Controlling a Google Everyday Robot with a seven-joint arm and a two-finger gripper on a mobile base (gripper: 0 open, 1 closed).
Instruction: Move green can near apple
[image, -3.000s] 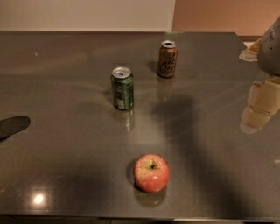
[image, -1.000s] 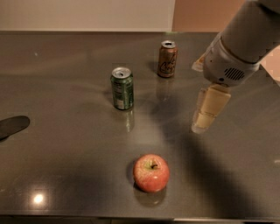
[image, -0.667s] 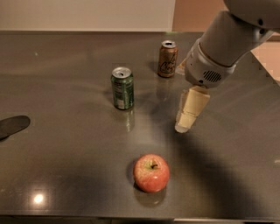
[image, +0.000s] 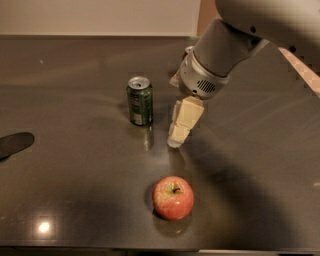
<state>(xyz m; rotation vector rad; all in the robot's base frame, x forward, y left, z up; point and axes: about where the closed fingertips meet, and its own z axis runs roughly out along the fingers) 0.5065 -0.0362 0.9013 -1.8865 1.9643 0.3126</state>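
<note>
A dark, glossy table (image: 70, 190) fills most of the view. A flat black oval thing (image: 15, 144) lies at its left edge, cut off by the frame. A bright spot of reflected light (image: 44, 227) sits near the front left corner, and a broad shadow (image: 235, 185) spreads over the right half. Behind the table runs a pale wall (image: 100, 15), with a brown strip (image: 206, 17) beside it. A pinkish surface (image: 305, 70) shows past the right edge. The gripper (image: 181, 125) hangs over the table's middle.

Green can (image: 140, 101) upright on table (image: 70, 170) — gripper (image: 176, 140) just right of it; apple (image: 173, 197) in front, apart.
</note>
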